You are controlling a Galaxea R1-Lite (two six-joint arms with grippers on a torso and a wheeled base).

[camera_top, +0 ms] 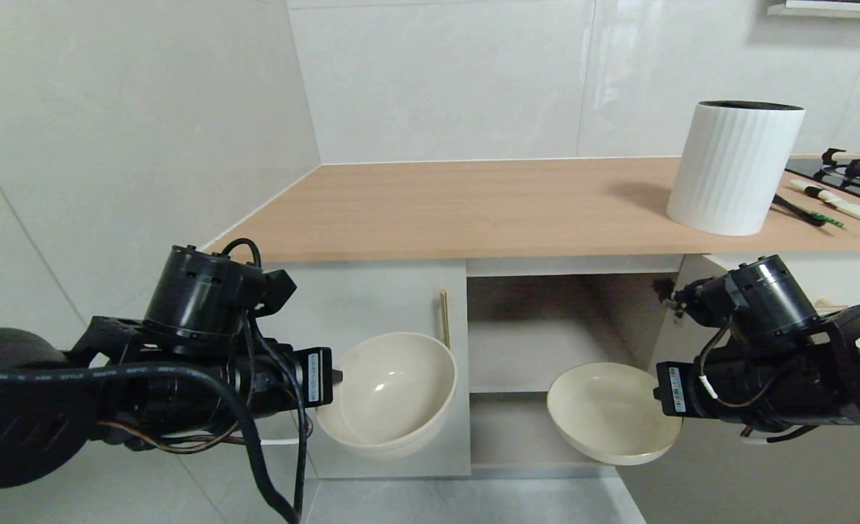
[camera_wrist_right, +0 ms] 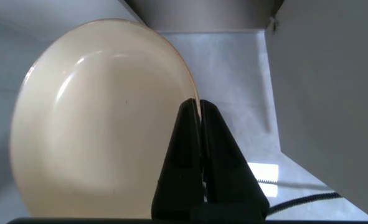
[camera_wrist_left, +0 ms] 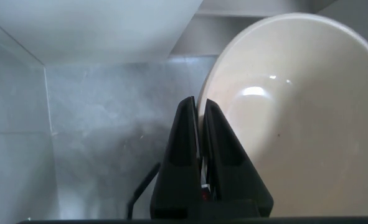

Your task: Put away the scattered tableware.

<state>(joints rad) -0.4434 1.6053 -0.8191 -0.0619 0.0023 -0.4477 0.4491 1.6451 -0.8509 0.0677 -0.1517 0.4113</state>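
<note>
1. Cream bowl [camera_top: 390, 389], pinched at the rim by the left gripper [camera_wrist_left: 199, 102]; jaws drawn narrow, with only the bowl's wall between them.
2. Hangs in the air below the table's edge, tipped so the hollow faces up and outward, in front of the closed cabinet door [camera_top: 372, 306] and just beside its brass handle [camera_top: 444, 316].
3. Cream plate [camera_top: 604, 415], shallow, gripped at the edge by the right gripper [camera_wrist_right: 199, 106]; jaws likewise narrow, clamped on the rim.
4. Hangs tilted, off any surface, before the open compartment [camera_top: 539, 320] of the cabinet, at about the level of its shelf [camera_top: 517, 364].
5. Bowl and plate apart from each other, bowl on the left, plate on the right.
6. Above, on the wooden table [camera_top: 474, 204]: a white ribbed container [camera_top: 735, 167], upright, toward the right; just beside it a few utensils [camera_top: 837, 207] lying flat, next to a stove [camera_top: 859, 175] at the far right edge.
</note>
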